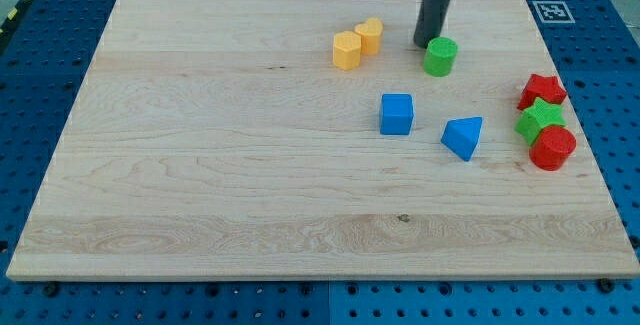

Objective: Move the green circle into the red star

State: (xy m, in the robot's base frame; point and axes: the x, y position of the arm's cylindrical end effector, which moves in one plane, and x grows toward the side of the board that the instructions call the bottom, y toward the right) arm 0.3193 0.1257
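a: tip position?
b: touching left side of green circle, far right area of board.
a: jaws?
b: none, plain rod. no open/shut state to tell.
a: red star?
b: right edge, well apart from circle. green star and red block stacked just nearer.

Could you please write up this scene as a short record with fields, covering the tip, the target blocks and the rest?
tip: my tip at the green circle's upper left edge
goal: red star near the view's right edge, apart from the circle
beside the star: green star, red circle
middle: blue cube, blue triangle
top: two yellow blocks touching
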